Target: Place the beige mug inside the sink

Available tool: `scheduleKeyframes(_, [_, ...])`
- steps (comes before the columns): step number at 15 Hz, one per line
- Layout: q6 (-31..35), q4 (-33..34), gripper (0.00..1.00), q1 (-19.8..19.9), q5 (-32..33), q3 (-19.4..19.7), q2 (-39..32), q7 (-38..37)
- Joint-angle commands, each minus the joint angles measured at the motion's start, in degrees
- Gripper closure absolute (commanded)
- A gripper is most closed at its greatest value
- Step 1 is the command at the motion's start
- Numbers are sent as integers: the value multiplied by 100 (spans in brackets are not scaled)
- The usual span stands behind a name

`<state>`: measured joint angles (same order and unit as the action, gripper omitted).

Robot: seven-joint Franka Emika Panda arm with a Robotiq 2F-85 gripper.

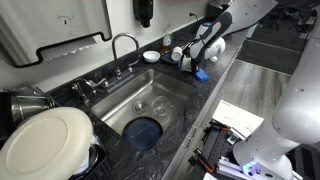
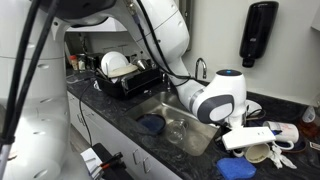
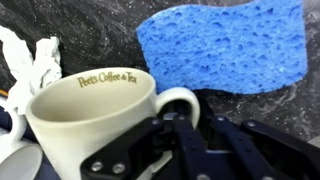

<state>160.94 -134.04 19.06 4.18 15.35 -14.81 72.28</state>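
The beige mug (image 3: 95,115), printed "Peet's Coffee & Tea", lies on its side on the dark speckled counter and fills the wrist view. My gripper (image 3: 176,124) is low over it, with the black fingers drawn together around the mug's handle. In an exterior view the gripper (image 1: 194,58) sits on the counter past the sink's end, hiding most of the mug. In an exterior view the mug (image 2: 257,153) shows under the gripper (image 2: 250,140). The steel sink (image 1: 172,88) (image 2: 165,103) with its curved faucet (image 1: 122,45) lies beside it.
A blue sponge (image 3: 225,45) (image 1: 200,74) lies right next to the mug. A crumpled white cloth (image 3: 35,60) is on its other side. A blue item (image 1: 145,131) lies in the sink. A white bowl (image 1: 151,56), a large cream plate (image 1: 45,140) and a dish rack (image 2: 125,78) stand around.
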Motion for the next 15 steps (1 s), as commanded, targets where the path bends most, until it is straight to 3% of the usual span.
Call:
scheduleKeyframes(1, [-192,143,100,111,105,-101,-79,-168])
scheduleKeyframes(6, [-363,85,98,-59,453,0,140,-593])
scheduleKeyframes(12, [-458,-320,98,-372,1524,3,1033,-1416])
scheduleKeyframes(15, [-381,-588,98,-449,1300,-220,1431,-1214])
